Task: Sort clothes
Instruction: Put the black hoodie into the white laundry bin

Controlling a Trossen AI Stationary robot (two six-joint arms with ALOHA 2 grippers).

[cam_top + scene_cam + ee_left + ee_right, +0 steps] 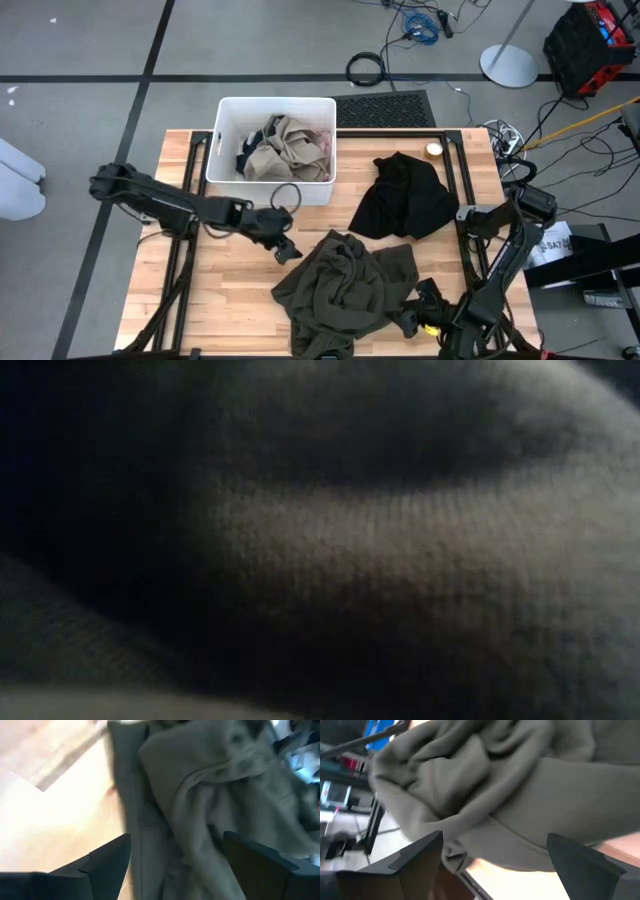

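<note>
**A:** Start close. What have you got at the near edge?

**B:** My right gripper (412, 318) is raised over the near right, fingers spread wide with nothing between them. The dark olive green garment (345, 290) is right in front of them, a crumpled heap on the wooden table (230, 300). In the low view its knit fills everything.

**A:** And your left?

**B:** My left gripper (284, 249) is a bit farther in, at the heap's far-left corner. Fingers released there too; my wrist view shows olive cloth lying between and beyond them, not pinched.

**A:** Past that?

**B:** The black garment (403, 195) lies bunched toward the far right of the table, apart from the olive one.

**A:** And at the back?

**B:** The white bin (222, 165) at the far edge, with the tan garment (283, 150) piled inside, a bit of the pink one (324, 143) on its right and something dark (247, 153) on its left.
</note>
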